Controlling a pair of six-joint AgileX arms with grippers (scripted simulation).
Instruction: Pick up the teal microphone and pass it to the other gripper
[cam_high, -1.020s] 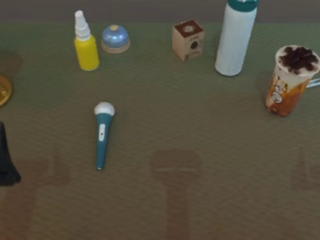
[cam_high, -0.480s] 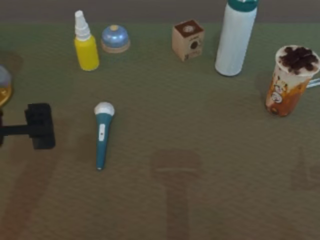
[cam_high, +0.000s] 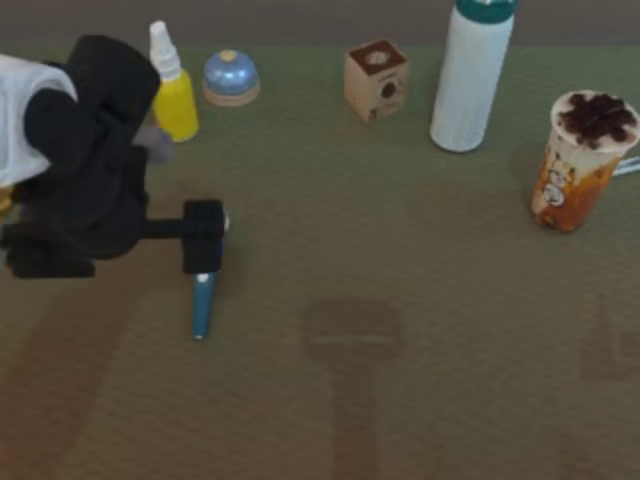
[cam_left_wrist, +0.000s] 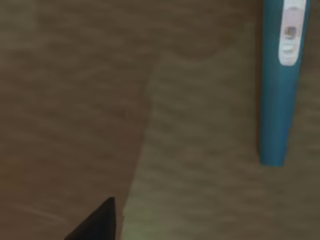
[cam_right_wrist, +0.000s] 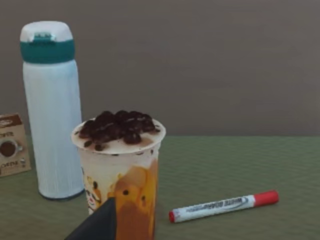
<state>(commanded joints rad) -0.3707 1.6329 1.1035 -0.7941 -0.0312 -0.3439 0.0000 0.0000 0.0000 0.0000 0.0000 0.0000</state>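
Observation:
The teal microphone (cam_high: 202, 305) lies on the green table, left of centre, its head pointing to the far side. My left gripper (cam_high: 203, 237) hangs open over its upper part and hides the white-grey head. Only the lower handle shows in the top view. In the left wrist view the teal handle (cam_left_wrist: 276, 95) with its white switch (cam_left_wrist: 290, 30) lies apart from my one visible fingertip (cam_left_wrist: 97, 225). My right arm is outside the top view. Its wrist view shows one dark fingertip (cam_right_wrist: 100, 225) with nothing held.
Along the far edge stand a yellow spray bottle (cam_high: 172, 100), a blue bell (cam_high: 231, 78), a wooden box (cam_high: 377, 80) and a tall white bottle with teal cap (cam_high: 470, 75). A bubble-tea cup (cam_high: 580, 165) stands at the right, with a red-capped marker (cam_right_wrist: 222, 206) beside it.
My left arm has swung in from the table's left edge. Its gripper moved right from beside the microphone to over its head.

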